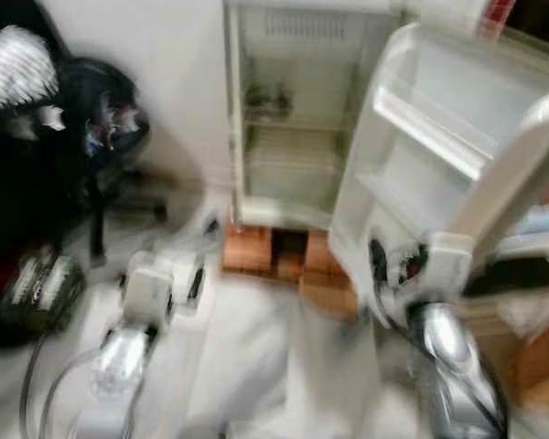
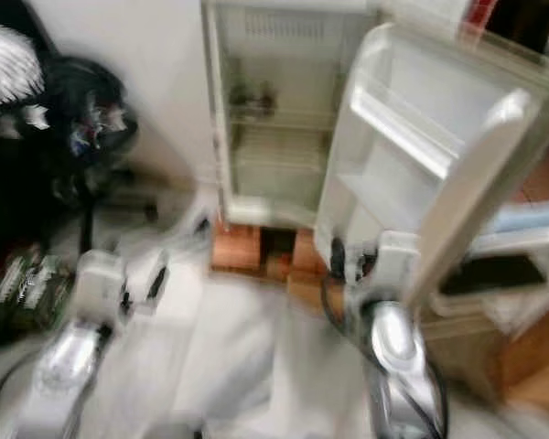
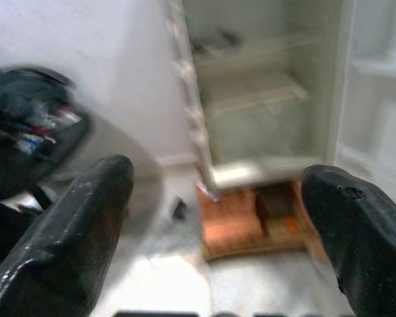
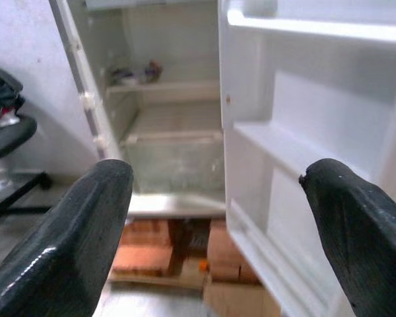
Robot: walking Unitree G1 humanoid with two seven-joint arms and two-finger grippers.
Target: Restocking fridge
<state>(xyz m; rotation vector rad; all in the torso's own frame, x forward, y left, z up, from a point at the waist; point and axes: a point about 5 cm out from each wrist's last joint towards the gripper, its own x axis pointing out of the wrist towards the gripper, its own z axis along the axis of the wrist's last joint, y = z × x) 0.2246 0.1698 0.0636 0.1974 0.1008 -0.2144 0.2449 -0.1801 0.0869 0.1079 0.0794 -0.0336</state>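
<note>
Pale tiled floor, white wall behind. Small white metal fridge (image 1: 293,119) stands on orange bricks (image 1: 256,249), its white plastic door (image 1: 448,155) swung wide to the right. Shelves nearly bare, some small dark items (image 4: 135,71) on upper shelf, too blurred to name. Door likely light, stiff; take its outer edge. Left pincer (image 3: 218,224) and right pincer (image 4: 218,218) both spread wide, empty. Black chair (image 1: 101,128) left.

Black office chair (image 1: 101,128) piled with clothes against white wall (image 1: 156,64). Orange bricks (image 1: 249,247) on pale floor (image 1: 256,366). Green patterned bag (image 1: 41,291) near the chair. Most views blurred.
</note>
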